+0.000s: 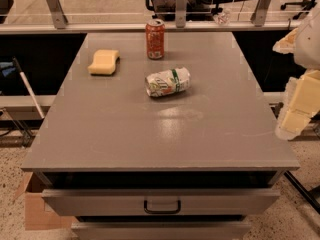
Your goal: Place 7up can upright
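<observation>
7up can [168, 82] lies on its side near the middle of the grey table [150, 134], long axis running left-right, body dented. Orange-red soda can [155, 39] stands upright behind it, near the far edge, apart from it. Yellow sponge [104, 62] lies flat to the rear left, well apart from both cans. Gripper [295, 116] hangs at the right edge of view, off the table's right side, well apart from the 7up can; it is open. Top drawer [162, 199] below the tabletop sits partly pulled out.
</observation>
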Controlling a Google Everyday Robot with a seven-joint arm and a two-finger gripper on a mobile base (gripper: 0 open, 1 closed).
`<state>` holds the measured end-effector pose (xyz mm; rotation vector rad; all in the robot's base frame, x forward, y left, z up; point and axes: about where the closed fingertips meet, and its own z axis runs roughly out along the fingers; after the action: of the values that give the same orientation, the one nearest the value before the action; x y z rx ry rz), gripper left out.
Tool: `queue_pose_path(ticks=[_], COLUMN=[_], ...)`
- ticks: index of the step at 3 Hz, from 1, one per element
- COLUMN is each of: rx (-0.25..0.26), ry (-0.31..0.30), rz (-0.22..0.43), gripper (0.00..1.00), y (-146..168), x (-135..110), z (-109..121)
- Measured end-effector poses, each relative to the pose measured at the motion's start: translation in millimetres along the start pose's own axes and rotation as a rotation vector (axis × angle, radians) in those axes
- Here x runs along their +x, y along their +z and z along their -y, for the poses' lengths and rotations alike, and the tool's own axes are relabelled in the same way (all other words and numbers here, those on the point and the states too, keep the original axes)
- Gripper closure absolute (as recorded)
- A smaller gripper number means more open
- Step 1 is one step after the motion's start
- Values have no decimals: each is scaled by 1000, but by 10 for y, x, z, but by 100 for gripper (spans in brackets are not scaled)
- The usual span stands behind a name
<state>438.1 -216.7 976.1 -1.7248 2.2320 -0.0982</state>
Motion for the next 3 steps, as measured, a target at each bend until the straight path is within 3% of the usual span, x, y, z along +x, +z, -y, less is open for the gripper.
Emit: queue_pose_path(ticks=[2,3], rx=[29,45], ry=[-28,-102], rz=[-16,4], gripper=[0,0], y=[-5,47], x=[-106,-386], z=[41,151])
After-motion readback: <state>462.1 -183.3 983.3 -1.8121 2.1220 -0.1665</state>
